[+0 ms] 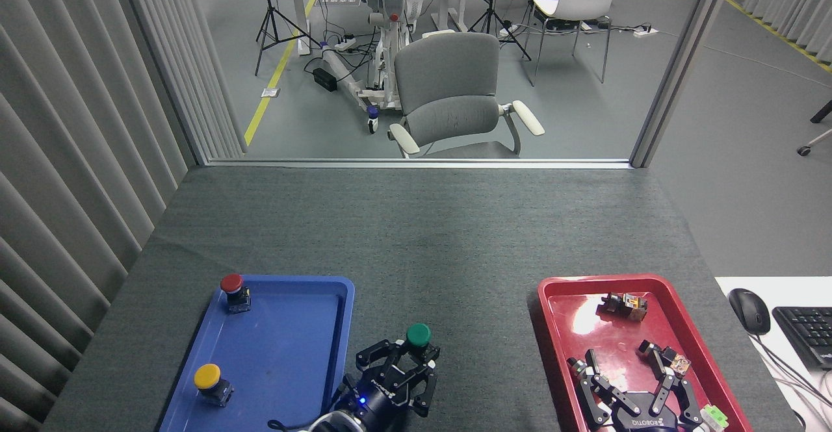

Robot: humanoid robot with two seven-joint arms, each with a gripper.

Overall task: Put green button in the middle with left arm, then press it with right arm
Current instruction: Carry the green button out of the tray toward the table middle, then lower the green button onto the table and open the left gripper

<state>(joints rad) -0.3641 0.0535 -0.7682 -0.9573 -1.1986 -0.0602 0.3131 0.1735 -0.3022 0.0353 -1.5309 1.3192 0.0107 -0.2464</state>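
The green button [418, 334], a round green cap on a black base, is held in my left gripper [411, 362], which is shut on its base. Both are over the dark grey felt of the middle [448, 289], just right of the blue tray [273, 354]. Whether the button touches the felt I cannot tell. My right gripper [634, 380] stands open over the near part of the red tray [585, 328], with nothing between its fingers.
A red button [232, 284] and a yellow button [209, 379] remain in the blue tray. Small parts [624, 305] lie in the red tray. A mouse [749, 310] and keyboard [806, 331] sit at the right. An office chair [452, 97] stands beyond the table's far edge.
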